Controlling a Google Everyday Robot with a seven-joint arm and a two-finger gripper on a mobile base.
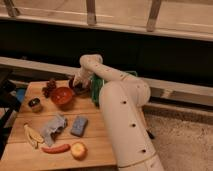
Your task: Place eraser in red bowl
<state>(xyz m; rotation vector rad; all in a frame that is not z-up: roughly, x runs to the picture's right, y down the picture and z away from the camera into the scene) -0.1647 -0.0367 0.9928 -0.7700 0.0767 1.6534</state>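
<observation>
The eraser, that small greyish block we're after, honestly can't be picked out anywhere here, so we can't say where it sits. The round orange-red bowl [62, 96] is easy to spot though, standing on the light wooden table [95, 142] toward its back left part. Just beside it on the right, the robot's white gripper [78, 85] is down low over a darker maroon bowl [80, 90] at the back of the table, and we cannot tell whether it's holding anything, since the end of the arm hides that spot. The bulky white arm [122, 112] bends up and over from the right side of the table and covers most of a green object [97, 87] standing behind it. Left of the red bowl there's a cluster of dark purple grapes [49, 87], and further left a small round tin-like cup [34, 104]. Nearer the front we've got a crumpled grey cloth [54, 126], a flat blue-grey sponge pad [78, 126] just beside it on the right, a yellowish banana [33, 136] by the left edge, a long red chilli-shaped thing [56, 148], and a round apple-like orange-yellow fruit [78, 150] near the front edge.
</observation>
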